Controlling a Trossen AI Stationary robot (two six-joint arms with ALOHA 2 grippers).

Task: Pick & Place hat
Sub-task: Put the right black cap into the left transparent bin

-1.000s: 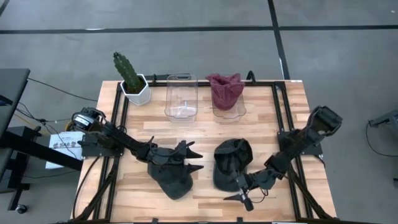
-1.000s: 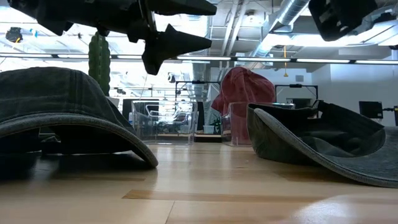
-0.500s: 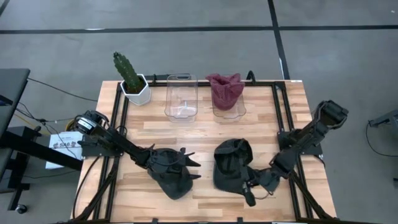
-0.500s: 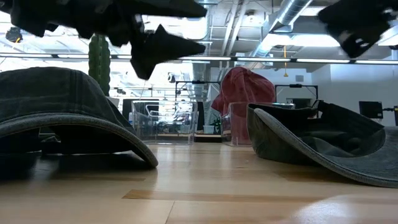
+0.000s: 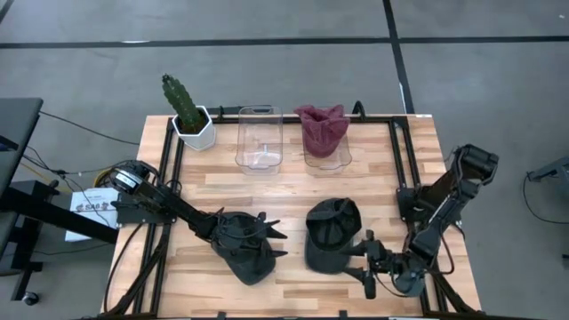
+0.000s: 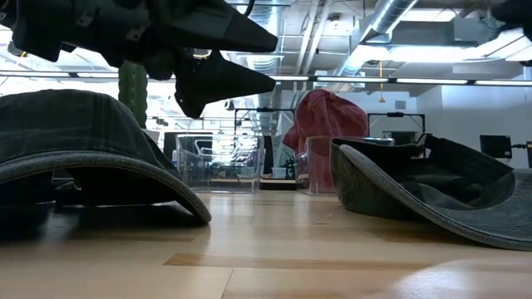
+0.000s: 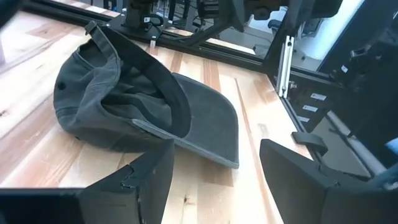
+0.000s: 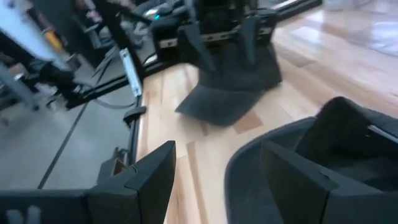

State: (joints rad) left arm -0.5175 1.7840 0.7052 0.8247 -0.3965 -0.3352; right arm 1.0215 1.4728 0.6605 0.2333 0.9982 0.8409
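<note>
Wooden table (image 5: 293, 182), bare at centre. Left gripper (image 5: 274, 241), fingers apart, hovers over a dark hat (image 5: 246, 258) at 7 o'clock, partly hiding it. Right gripper (image 5: 367, 264), fingers apart, sits beside an upturned hat (image 5: 331, 233) at 5 o'clock, near the table's edge.

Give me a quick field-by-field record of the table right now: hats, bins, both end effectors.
left hat: dark grey fabric cap, crown up, on the wooden table
right hat: dark grey fabric cap, upside down, opening up
left end effector: open, over the left hat
right end effector: open, at the right hat's near-right edge, not gripping it
left bin: clear plastic bin, empty
right bin: clear plastic bin holding a maroon fabric hat
other: green cactus in a white pot, far-left corner
</note>
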